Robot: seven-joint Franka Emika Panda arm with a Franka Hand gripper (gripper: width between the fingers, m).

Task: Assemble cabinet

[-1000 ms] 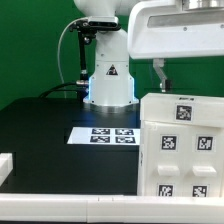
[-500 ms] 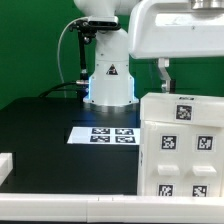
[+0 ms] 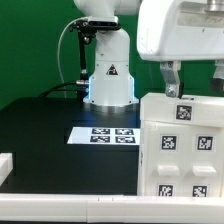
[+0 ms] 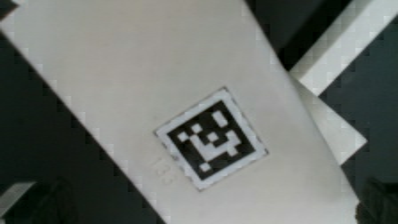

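Observation:
The cabinet [image 3: 185,145], a large white body with several square tags on its face, stands at the exterior view's right, near the front. My gripper [image 3: 195,88] hangs just above its top edge. One dark finger [image 3: 172,80] shows clearly and the other sits at the frame's right edge. The jaws stand wide apart. In the wrist view a white cabinet panel with one tag [image 4: 217,137] fills the frame and runs between the fingertips of the gripper [image 4: 199,208], which show only as dark corners. I cannot tell if they touch the panel.
The marker board [image 3: 103,134] lies flat on the black table in front of the arm's white base [image 3: 110,82]. A small white block [image 3: 5,166] sits at the exterior view's left edge. A white rail [image 3: 70,209] runs along the front.
My gripper has turned but hardly moved otherwise, and its fingers still hang right over the cabinet's top edge. The cabinet has not moved.

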